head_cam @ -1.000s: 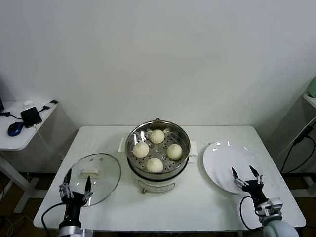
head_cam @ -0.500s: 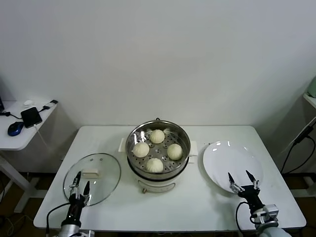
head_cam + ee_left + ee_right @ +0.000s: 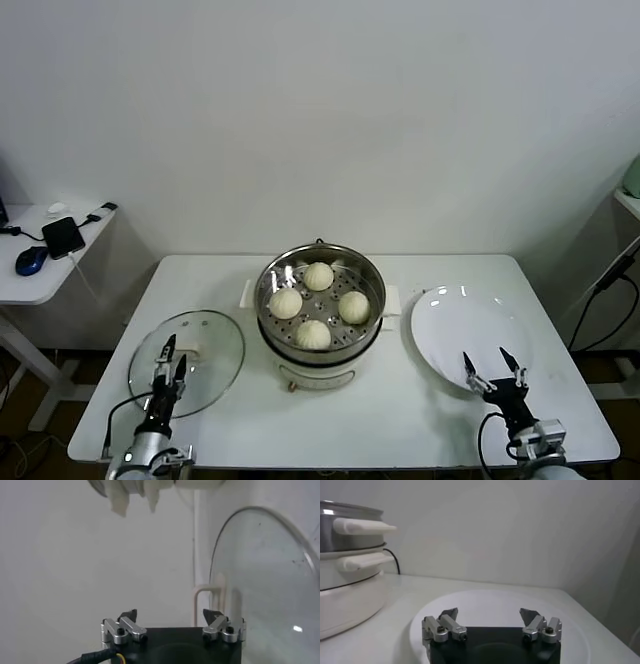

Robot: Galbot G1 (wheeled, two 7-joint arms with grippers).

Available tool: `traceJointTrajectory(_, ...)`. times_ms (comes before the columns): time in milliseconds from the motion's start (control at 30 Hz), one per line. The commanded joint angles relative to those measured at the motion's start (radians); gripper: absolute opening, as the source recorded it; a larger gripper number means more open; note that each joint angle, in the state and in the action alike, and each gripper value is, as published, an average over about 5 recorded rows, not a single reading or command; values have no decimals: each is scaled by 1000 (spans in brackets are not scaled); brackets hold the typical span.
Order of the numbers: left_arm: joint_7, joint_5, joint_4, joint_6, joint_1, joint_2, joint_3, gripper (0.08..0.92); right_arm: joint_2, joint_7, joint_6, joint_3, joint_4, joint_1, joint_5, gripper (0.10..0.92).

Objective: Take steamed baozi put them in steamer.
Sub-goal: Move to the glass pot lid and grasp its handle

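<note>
Both arms have stayed near the table's [image 3: 330, 420] front edge, and nothing on the table has been moved: all 4 steamed baozi [image 3: 318, 276] sit in the steamer [image 3: 320, 345] at the table's middle. The left gripper [image 3: 171, 358] hangs over the glass lid [image 3: 215, 350], the right gripper [image 3: 492, 369] by the bare plate [image 3: 470, 320]; both have fingers apart, holding nothing.

The head view looks steeply down from afar on the whole white rectangular tabletop [image 3: 400, 420], while both wrist views sit low and close, sharing with it the round shiny stainless-steel steamer [image 3: 320, 300] [image 3: 350, 565].
</note>
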Motion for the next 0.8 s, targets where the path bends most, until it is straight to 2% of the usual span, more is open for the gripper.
traceJointTrajectory(33, -12, 27, 105, 2, -93, 22, 7, 823, 6, 1, 2, 2, 6, -15, -13, 823)
traceJointTrajectory(300, -35, 20, 143, -9, -110, 34, 12, 807, 10, 0, 2, -6, 2, -14, -24, 823)
traceJointTrajectory(400, -38, 22, 146, -10, -107, 31, 12, 742, 10, -1, 2, -8, 2, -13, -26, 823)
traceJointTrajectory(800, -71, 34, 219, -27, -137, 13, 14, 396, 9, -2, -2, -10, 10, -17, -26, 823)
